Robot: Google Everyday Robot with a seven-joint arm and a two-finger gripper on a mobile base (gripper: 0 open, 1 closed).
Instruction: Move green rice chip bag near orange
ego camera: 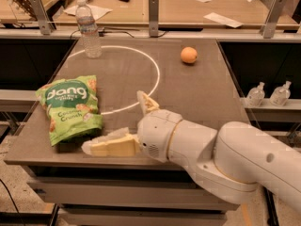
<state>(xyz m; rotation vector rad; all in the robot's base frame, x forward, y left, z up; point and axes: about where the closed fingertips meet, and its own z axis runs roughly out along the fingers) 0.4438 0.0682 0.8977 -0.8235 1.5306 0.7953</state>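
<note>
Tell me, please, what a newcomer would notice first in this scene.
The big white arm fills the lower right, its claw open beside the green rice chip bag at front left of the table. The orange sits far back right, a water bottle back left.

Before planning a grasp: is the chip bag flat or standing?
Standing: the chip bag is upright, printed side facing the camera. The open gripper is beside its lower edge.

Glossy crinkly green rice chip bag (pixel 70 108); smooth orange (pixel 188 55); matt plastic gripper (pixel 114 121) beside bag
</note>
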